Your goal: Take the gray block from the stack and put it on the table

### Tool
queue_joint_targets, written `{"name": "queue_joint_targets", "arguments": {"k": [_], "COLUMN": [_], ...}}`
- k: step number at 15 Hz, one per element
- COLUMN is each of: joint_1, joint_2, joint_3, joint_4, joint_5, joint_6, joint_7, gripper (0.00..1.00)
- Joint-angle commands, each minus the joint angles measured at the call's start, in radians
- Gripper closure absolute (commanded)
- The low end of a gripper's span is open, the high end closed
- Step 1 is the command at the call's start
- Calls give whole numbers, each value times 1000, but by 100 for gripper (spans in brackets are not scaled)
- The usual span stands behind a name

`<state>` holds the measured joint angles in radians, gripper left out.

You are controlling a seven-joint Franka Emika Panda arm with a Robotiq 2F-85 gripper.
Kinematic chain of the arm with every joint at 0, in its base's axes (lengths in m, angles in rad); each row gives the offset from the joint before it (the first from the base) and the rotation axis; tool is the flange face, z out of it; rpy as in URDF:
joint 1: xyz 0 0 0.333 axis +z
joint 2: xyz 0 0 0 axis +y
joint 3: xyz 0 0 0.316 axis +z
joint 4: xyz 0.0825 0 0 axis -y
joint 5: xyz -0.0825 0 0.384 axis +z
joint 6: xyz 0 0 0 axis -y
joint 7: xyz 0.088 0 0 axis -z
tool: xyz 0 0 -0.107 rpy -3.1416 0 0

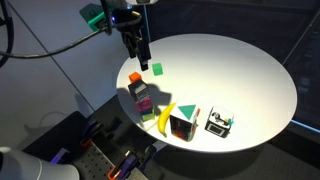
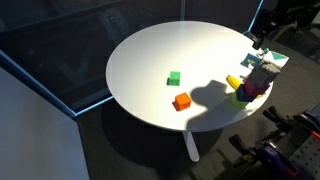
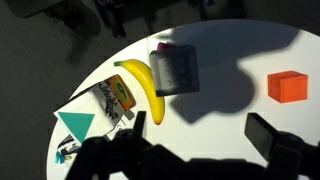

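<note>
Claw [image 1: 139,58] hangs over the table [image 1: 240,80], fingers spread apart; gray block [image 3: 175,70] sits on top of the stack [image 1: 143,97], right next to the banana [image 3: 150,92].

The gray block [image 3: 175,72] is a small, dull, dark cube. It sits flat on the very top of the stack [image 1: 144,102], and nothing is holding it. The stack is a short tower of little coloured cubes, and pink shows just under the gray one. The tower stands upright near the edge of the big round white counter [image 1: 230,70].
</note>
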<state>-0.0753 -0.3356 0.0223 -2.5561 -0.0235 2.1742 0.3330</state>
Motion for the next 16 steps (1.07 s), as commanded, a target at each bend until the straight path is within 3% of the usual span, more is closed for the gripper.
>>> {"name": "queue_joint_targets", "arguments": {"k": [1, 16], "joint_1": [-16, -9], "joint_2": [-2, 26], "joint_3": [6, -1], "joint_4": [-45, -58], "joint_5": [-33, -13], "joint_6": [52, 46], "joint_7": [19, 1], "gripper": [0, 0]}}
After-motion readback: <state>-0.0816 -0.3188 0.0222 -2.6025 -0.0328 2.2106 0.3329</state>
